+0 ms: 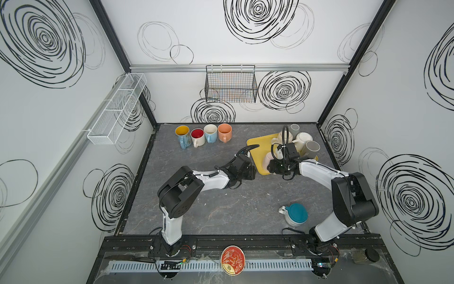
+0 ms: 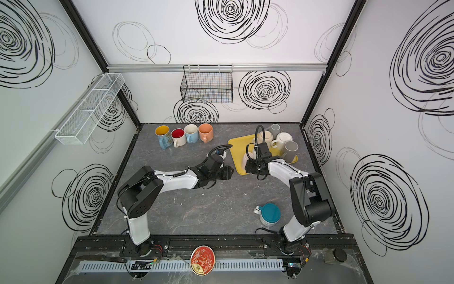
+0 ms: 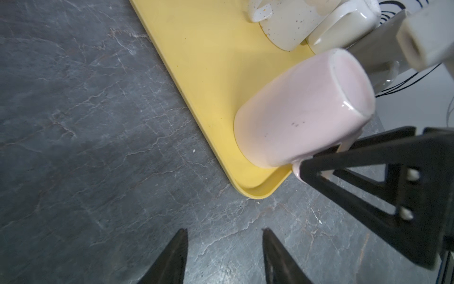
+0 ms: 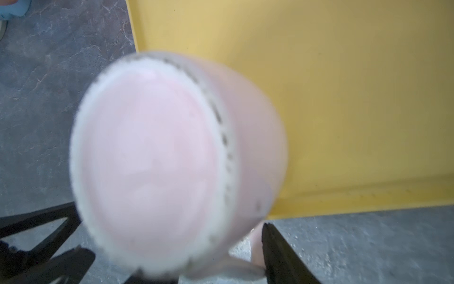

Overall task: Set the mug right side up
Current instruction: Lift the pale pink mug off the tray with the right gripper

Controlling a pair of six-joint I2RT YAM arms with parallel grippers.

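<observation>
Soft even light; top views bowed at edges; right wrist view: mug [image 4: 152, 159] blurred, probably motion.

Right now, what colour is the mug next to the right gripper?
The mug is pale pink; the left wrist view shows it best.

The mug [image 3: 294, 115] is coloured pale pink, with a few dark specks. The tray [image 3: 208, 61] is coloured plain yellow. The desk [image 3: 73, 123] is marbled dark grey with pale veins. The walls [image 1: 208, 44] are patterned white with black scribbled spirals.
</observation>
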